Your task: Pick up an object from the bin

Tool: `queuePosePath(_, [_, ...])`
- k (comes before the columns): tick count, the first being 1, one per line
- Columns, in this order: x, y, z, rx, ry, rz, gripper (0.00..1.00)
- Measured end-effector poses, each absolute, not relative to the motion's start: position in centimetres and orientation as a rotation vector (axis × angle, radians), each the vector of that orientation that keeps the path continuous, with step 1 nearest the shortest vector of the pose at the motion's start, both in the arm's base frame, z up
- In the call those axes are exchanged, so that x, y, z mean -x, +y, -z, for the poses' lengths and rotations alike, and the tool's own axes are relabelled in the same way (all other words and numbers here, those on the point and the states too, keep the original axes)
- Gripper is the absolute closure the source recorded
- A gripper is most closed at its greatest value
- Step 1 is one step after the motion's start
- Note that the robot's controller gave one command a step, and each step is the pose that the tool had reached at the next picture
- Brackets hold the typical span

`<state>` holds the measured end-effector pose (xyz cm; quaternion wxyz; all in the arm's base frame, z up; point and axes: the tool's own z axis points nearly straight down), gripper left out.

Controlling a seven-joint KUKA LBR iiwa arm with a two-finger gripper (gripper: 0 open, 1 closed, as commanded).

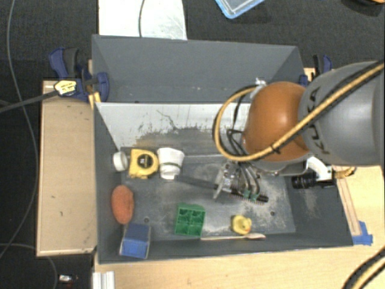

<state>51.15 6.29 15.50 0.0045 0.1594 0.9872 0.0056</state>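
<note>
My gripper (pixel 236 184) hangs under the arm's orange cover, low over the bin floor right of centre. A thin dark rod (pixel 195 181) lies on the floor and runs from the left up to the gripper; whether they touch I cannot tell. A small yellow lump (pixel 242 224) lies just below the gripper near the front wall. A green ribbed block (pixel 190 220) lies to its lower left.
Along the back left sit a yellow tape measure (pixel 142 162), a white cup-shaped piece (pixel 170 161) and a small white cap (pixel 120 160). An orange-brown oval (pixel 123 203) and a blue block (pixel 135 241) lie front left. A flat wooden stick (pixel 231 236) rests by the front wall.
</note>
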Motion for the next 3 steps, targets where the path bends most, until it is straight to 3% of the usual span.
queuePosePath(1, [-51.3, 6.3, -18.0, -0.495, 3.09, -0.019, 1.0])
queuePosePath(3, [-51.3, 6.3, -26.5, -0.493, 3.09, -0.019, 1.0])
